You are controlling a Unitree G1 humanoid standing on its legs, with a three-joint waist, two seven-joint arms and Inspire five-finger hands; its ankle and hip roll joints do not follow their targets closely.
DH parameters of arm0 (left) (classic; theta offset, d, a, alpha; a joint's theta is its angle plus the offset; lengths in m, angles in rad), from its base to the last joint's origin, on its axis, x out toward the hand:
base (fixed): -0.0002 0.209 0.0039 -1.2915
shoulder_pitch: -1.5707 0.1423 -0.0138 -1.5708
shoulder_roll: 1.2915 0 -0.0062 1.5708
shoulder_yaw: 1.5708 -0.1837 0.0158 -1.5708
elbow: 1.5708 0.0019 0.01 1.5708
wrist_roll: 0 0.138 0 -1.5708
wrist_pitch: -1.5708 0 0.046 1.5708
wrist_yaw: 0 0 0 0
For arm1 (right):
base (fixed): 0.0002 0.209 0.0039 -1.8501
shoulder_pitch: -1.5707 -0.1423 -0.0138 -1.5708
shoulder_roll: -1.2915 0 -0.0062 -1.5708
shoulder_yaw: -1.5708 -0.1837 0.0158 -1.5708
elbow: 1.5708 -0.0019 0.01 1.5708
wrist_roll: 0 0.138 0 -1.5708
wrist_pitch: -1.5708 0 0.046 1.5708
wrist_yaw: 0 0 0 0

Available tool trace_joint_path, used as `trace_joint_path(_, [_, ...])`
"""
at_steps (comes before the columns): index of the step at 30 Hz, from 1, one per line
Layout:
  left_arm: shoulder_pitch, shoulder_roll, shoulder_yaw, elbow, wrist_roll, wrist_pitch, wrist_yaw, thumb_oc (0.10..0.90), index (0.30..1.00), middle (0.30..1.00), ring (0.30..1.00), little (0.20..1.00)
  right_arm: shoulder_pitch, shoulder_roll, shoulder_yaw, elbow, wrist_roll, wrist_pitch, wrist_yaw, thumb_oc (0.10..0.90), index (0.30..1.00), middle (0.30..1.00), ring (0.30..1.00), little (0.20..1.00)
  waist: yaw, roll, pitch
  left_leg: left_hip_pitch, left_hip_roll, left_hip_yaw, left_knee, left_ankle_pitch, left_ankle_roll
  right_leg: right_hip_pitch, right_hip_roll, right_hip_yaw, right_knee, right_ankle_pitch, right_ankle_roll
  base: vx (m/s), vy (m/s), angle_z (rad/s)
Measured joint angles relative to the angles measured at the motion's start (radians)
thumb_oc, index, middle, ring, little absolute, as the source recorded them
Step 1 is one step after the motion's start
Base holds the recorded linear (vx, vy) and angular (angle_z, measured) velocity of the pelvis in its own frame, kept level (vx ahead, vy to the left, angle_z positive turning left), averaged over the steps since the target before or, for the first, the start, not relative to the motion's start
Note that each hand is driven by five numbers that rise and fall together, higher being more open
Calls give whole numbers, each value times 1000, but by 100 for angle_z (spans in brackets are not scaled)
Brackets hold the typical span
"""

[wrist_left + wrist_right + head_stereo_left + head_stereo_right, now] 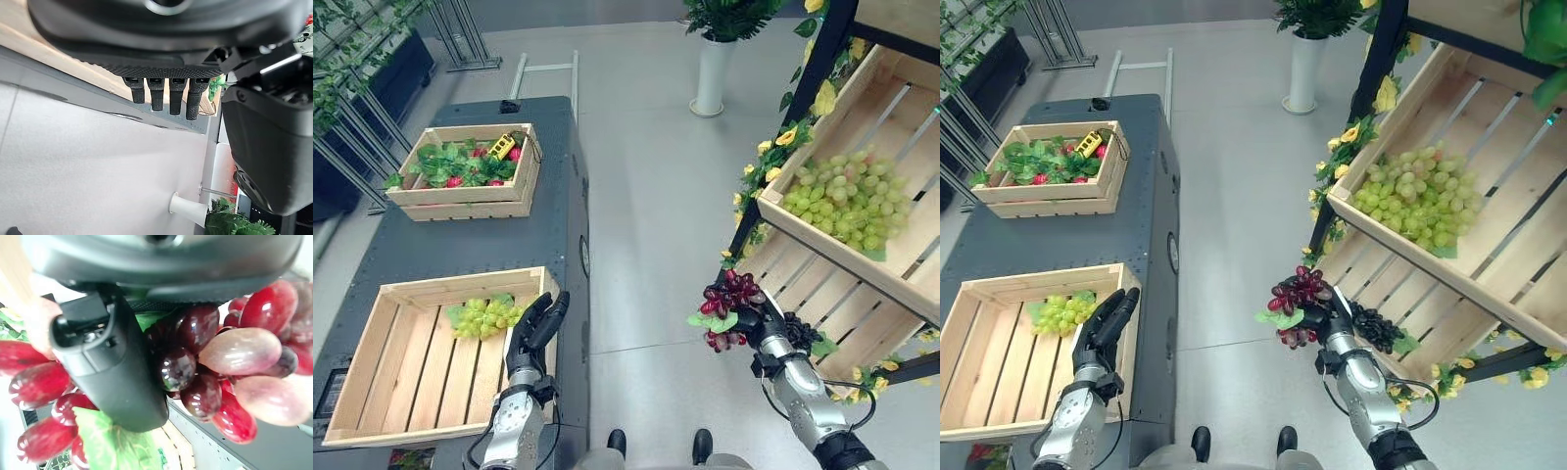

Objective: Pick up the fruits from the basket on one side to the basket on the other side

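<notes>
Grey floor (646, 196) runs between a dark grey table (460, 245) on my left and a tilted wooden shelf stand (862, 284) on my right, which has yellow flowers along its black frame. On the table I see two wooden crates. My near crate (411, 392) holds one small bunch of green grapes (484, 316) in its far right corner; the far crate (465, 201) is full of green leaves with some red fruits and a yellow thing on top. My left hand (534, 331) is above the right edge of the near crate, fingers straight and holding nothing.

My right hand (1332, 315) is closed around a bunch of red grapes (729, 305), and it is in the air over the floor, just beside the lower shelf crate. The grapes are dark red to purple, glossy (some look paler and pinkish from near), with a green leaf (110, 440) attached below. A bunch of black grapes (1376, 328) lies in the lower shelf crate (832, 313) just behind this hand. The upper shelf crate (901, 245) holds a big heap of green grapes (842, 201). A white vase (710, 73) with a plant stands far on the floor.
</notes>
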Motion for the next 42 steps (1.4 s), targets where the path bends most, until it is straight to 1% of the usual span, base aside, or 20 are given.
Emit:
trace_joint_path(5, [-27,4,1,-14,8,-10,4,800,900,900,900,900,0,16,10,0,1,0,0,400,300,300,300,300,-1,1,-1,11,0,-11,0,1,-1,15,0,-6,-1,-1,-1,29,-14,5])
trace_joint_path(18, [-17,7,1,-14,6,-10,-7,800,900,900,900,900,33,20,9,0,-3,0,0,400,300,300,300,300,-8,0,-5,13,12,10,11,-2,-4,12,6,5,0,-5,-8,14,-18,-2])
trace_joint_path(19, [-18,7,1,-14,6,-10,-10,800,900,900,900,900,32,20,8,0,-4,0,0,400,300,300,300,300,-5,-3,-5,-3,9,11,39,-12,-6,5,4,5,2,-9,-13,-103,94,-4])
trace_joint_path(20, [-21,8,0,-13,4,-10,-22,800,900,900,900,900,27,20,7,5,-5,0,0,400,300,300,300,300,-1,-13,-6,-80,-5,8,166,-46,-13,-25,-9,10,27,-17,-25,-67,116,-2])
trace_joint_path(21, [-20,8,-1,-12,4,-10,-31,800,900,900,900,900,22,20,7,13,-6,0,0,400,300,300,300,300,3,-22,-4,-131,-19,5,249,-56,-19,-31,-19,24,35,-17,-26,-5,202,-5])
trace_joint_path(22, [-14,6,-16,-10,2,-10,-40,800,900,900,900,900,18,16,7,33,-7,-1,0,400,300,300,300,300,9,-31,0,-196,-40,-8,332,-79,-9,-34,-39,34,42,-13,-25,54,203,-20])
trace_joint_path(23, [-4,7,-34,-1,-1,-10,-52,800,900,900,900,900,18,4,7,51,-8,-1,0,400,300,300,300,300,12,-4,-1,-165,-36,8,239,-82,12,-36,-25,39,58,-20,-26,65,186,-24])
trace_joint_path(24, [-4,7,-44,12,-2,-10,-57,800,900,900,900,900,18,-5,5,56,-8,-1,-1,400,300,300,300,300,7,22,1,-151,-28,12,202,-81,16,-39,-3,42,72,-29,-25,44,160,-56])
trace_joint_path(25, [-2,15,-49,22,-8,-10,-56,800,900,900,900,900,21,-3,5,57,-8,-1,-5,400,300,300,300,300,9,28,6,-132,-31,-1,180,-42,30,-56,4,67,103,-45,-18,29,119,-48])
trace_joint_path(27, [-7,30,-51,18,-14,-10,-51,800,900,900,900,900,19,-4,4,53,-32,-10,-8,400,300,300,300,300,-4,12,13,-137,-34,25,165,-40,31,-87,-7,71,122,-47,-14,-25,86,-50])
trace_joint_path(29, [-38,55,-59,17,-14,-10,-51,800,900,900,900,900,-4,-6,-1,79,-42,-23,-29,400,300,300,300,300,-7,-13,24,-176,-31,61,144,-13,51,-149,-32,15,152,-46,-12,-139,1,-62])
trace_joint_path(30, [-58,67,-60,17,-14,-12,-52,800,900,900,900,900,-19,-5,-2,88,-43,-25,-47,400,300,300,300,300,-6,-30,40,-194,-33,75,158,-14,53,-180,-55,-17,189,-42,-4,-164,-47,-41])
trace_joint_path(31, [-72,76,-60,17,-14,-12,-52,800,900,900,900,900,-29,-5,-3,90,-43,-25,-56,400,300,300,300,300,-8,-38,55,-206,-33,83,168,-13,55,-197,-60,-24,205,-44,-2,-196,-51,-31])
trace_joint_path(32, [-94,91,-61,14,-16,-13,-52,800,900,900,900,900,-53,-12,-3,91,-43,-26,-70,400,300,300,300,300,-7,-43,75,-245,-23,103,199,-10,55,-234,-66,-36,219,-44,-3,-165,-24,-34])
trace_joint_path(33, [-121,107,-61,5,-31,-16,-47,800,900,900,900,900,-105,-30,-3,97,-52,-26,-72,400,300,300,300,300,-6,-44,110,-290,-10,124,247,-28,54,-268,-69,-57,243,-50,-16,-131,-3,-35])
trace_joint_path(34, [-141,114,-61,6,-45,-16,-45,800,900,900,900,900,-138,-38,-7,101,-63,-26,-79,400,300,300,300,300,-5,-42,137,-307,-6,127,271,-33,53,-281,-68,-60,255,-49,-15,-101,27,-20])
trace_joint_path(36, [-177,114,-66,3,-86,-18,-41,800,900,900,900,900,-216,-71,-10,105,-87,-26,-108,400,300,300,300,300,-14,-20,188,-368,1,126,347,-56,46,-333,-66,-57,318,-59,-26,-71,21,0])
trace_joint_path(38, [-211,113,-76,-14,-113,-25,-39,800,900,900,900,900,-308,-101,-44,104,-119,-26,-137,400,300,300,300,300,-12,12,268,-427,19,122,437,-97,35,-393,-65,-54,418,-98,-42,-83,-4,-4])
trace_joint_path(40, [-228,112,-91,-19,-114,-28,-36,800,900,900,900,900,-348,-136,-50,104,-120,-26,-162,400,300,300,300,300,-12,20,281,-499,22,107,502,-118,31,-470,-73,-53,508,-138,-50,4,-11,14])
trace_joint_path(42, [-237,111,-120,-25,-113,-28,-36,800,900,900,900,900,-358,-160,-83,105,-129,-26,-190,400,300,300,300,300,-7,14,299,-558,22,80,588,-144,21,-528,-81,-52,615,-196,-57,-29,-2,31])
